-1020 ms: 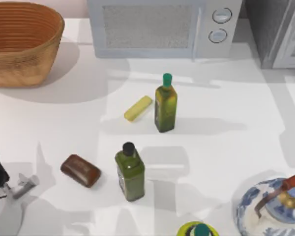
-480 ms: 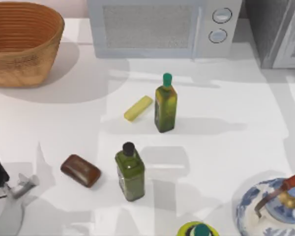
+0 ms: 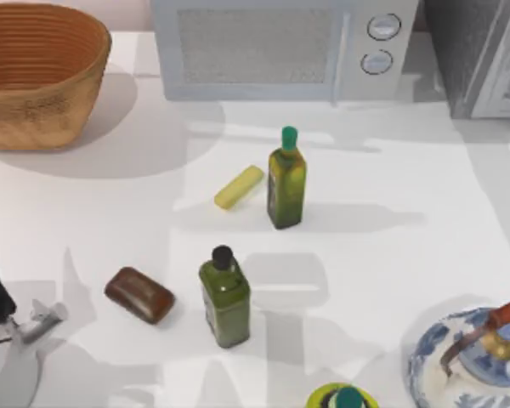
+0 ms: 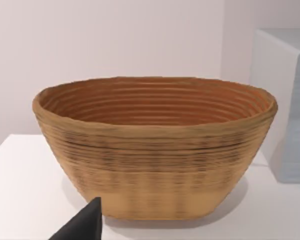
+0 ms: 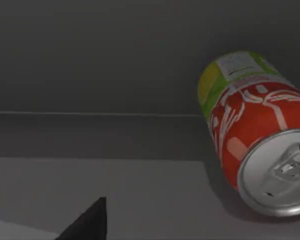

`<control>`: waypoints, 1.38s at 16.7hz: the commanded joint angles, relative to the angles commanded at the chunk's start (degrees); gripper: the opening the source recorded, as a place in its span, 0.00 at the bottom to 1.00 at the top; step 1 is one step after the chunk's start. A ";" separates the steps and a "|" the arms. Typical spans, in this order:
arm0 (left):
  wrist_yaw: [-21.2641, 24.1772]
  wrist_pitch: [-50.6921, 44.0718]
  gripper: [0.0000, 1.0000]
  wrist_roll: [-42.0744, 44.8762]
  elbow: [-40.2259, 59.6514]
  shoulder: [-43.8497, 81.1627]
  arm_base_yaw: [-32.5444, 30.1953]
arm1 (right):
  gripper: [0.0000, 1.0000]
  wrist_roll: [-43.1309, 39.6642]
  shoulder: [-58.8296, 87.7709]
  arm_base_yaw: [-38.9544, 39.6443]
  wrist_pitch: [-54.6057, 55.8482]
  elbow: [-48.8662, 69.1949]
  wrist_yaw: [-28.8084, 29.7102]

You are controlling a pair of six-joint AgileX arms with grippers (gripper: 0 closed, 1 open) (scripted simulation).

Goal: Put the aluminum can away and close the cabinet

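Inside the dark grey speckled cabinet [image 5: 90,65], seen through the right wrist view, the red-and-white aluminum can [image 5: 257,132] with its yellow-green base band lies on its side on the grey shelf floor, silver top turned toward the camera. Nothing touches the can, so the storing step appears complete, judged from how it lies. One black fingertip [image 5: 87,220] of the right gripper shows just beside the shelf edge, apart from the can; whether that pincer is open or closed cannot be told.

On the table's far right, the top view shows the cabinet's corner with its pale white framed door panel [image 3: 506,72] standing angled — the door appears not yet shut. The step in hand is therefore the closing: the next move calls for clearing the right gripper from the opening, then pushing the door panel flat against the cabinet front.

At the near left, the left gripper [image 3: 38,321] rests parked on the white table [image 3: 408,178]; its black fingertip [image 4: 82,225] faces the woven brown basket [image 4: 155,145] — its state cannot be told either.
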 joint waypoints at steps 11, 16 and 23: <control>0.00 0.00 1.00 0.00 0.00 0.00 0.00 | 1.00 -0.05 -60.66 -2.49 19.50 -80.72 -3.65; 0.00 0.00 1.00 0.00 0.00 0.00 0.00 | 1.00 -0.07 -76.99 -3.21 25.71 -99.25 -4.82; 0.00 0.00 1.00 0.00 0.00 0.00 0.00 | 1.00 -0.12 -80.69 -3.16 27.30 -103.43 -5.27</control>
